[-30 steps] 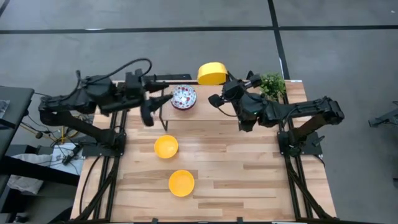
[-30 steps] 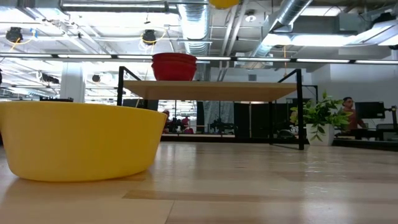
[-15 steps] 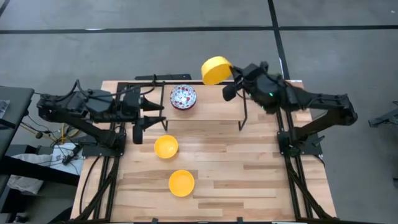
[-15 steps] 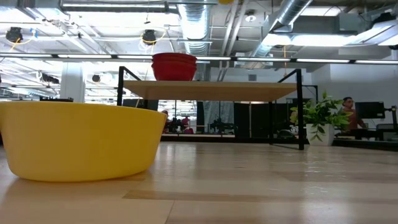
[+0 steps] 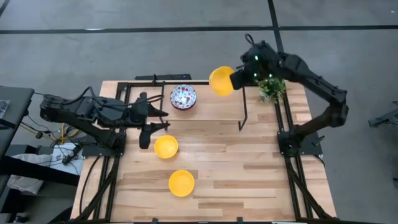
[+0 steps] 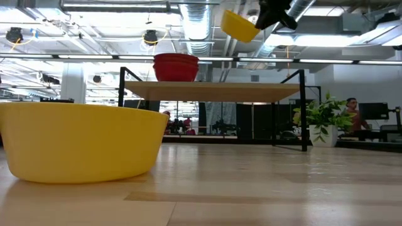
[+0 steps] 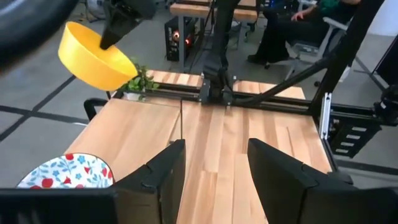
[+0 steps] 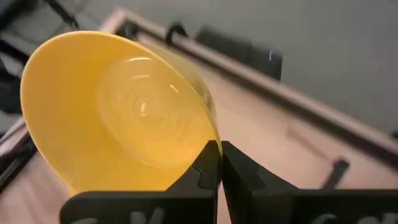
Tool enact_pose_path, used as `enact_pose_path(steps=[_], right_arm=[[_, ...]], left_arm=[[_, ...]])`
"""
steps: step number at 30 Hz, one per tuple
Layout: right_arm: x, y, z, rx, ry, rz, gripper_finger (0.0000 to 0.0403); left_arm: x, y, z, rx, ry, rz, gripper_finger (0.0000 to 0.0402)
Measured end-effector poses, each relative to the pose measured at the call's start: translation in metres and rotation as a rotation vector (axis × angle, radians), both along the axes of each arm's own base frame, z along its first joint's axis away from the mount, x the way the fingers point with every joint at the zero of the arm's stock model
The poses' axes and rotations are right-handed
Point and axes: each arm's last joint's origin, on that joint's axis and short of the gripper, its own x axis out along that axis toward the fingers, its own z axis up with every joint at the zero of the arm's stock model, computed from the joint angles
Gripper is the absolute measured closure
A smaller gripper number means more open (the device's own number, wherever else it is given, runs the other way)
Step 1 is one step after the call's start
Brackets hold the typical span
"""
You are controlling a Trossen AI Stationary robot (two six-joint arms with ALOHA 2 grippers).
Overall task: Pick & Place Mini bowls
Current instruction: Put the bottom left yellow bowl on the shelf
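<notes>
A plain yellow mini bowl (image 5: 221, 81) is held in the air by my right gripper (image 5: 236, 78), above the right part of the raised wooden shelf (image 5: 211, 111). It also shows in the low view as the bowl (image 6: 239, 25). A stack of floral, red-sided bowls (image 5: 183, 96) stands on the shelf's left part. Two more yellow bowls (image 5: 166, 147) (image 5: 181, 183) rest on the tabletop. My left gripper (image 5: 158, 119) hovers open at the shelf's left end, beside the floral bowls (image 7: 65, 175). My right gripper (image 8: 214, 158) pinches the yellow bowl by its rim (image 8: 208, 127), one finger on the inner side and one on the outer wall. The bowl is lifted clear and tilted, its hollow turned toward the wrist camera.
A small green potted plant (image 5: 272, 87) stands at the table's far right corner, just under the right arm. The shelf's black frame legs (image 5: 242, 118) stand on the table. The near yellow bowl (image 6: 81, 141) fills the low view's left side. A person (image 6: 352, 110) sits beyond the table.
My right gripper has swung downward and turned about with the yellow bowl, which has tipped so that its hollow now faces up and leftward. My left gripper has drawn back from the floral bowls toward the table's near-left, staying open.
</notes>
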Motion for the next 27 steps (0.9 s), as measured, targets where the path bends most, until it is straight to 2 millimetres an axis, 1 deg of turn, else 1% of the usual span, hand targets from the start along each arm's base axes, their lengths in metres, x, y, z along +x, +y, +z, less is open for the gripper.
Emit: enact_pose_path(steps=[4, 7, 13, 15, 19, 22, 27], right_arm=[[-0.002, -0.020, 0.006, 0.136, 0.044, 0.046, 0.0403], [0.002, -0.032, 0.005, 0.220, 0.106, 0.078, 0.0403], [0.021, -0.048, -0.006, 0.336, 0.267, 0.143, 0.0403], [0.031, -0.054, -0.009, 0.351, 0.283, 0.164, 0.0403], [0.046, -0.065, -0.014, 0.407, 0.228, 0.237, 0.0403], [0.051, -0.071, -0.018, 0.425, 0.223, 0.250, 0.0403], [0.049, -0.072, -0.017, 0.427, 0.217, 0.248, 0.0403]], left_arm=[[0.002, -0.001, -0.007, 0.013, 0.020, -0.002, 0.0231], [0.003, -0.001, -0.012, 0.030, 0.038, -0.006, 0.0230], [0.005, -0.001, -0.021, 0.129, 0.076, -0.039, 0.0230], [0.003, 0.001, -0.025, 0.136, 0.084, -0.034, 0.0231], [-0.006, 0.006, -0.030, 0.123, 0.080, -0.016, 0.0229], [-0.018, 0.010, -0.032, 0.112, 0.062, -0.015, 0.0230], [-0.037, 0.016, -0.039, 0.084, 0.036, -0.005, 0.0229]])
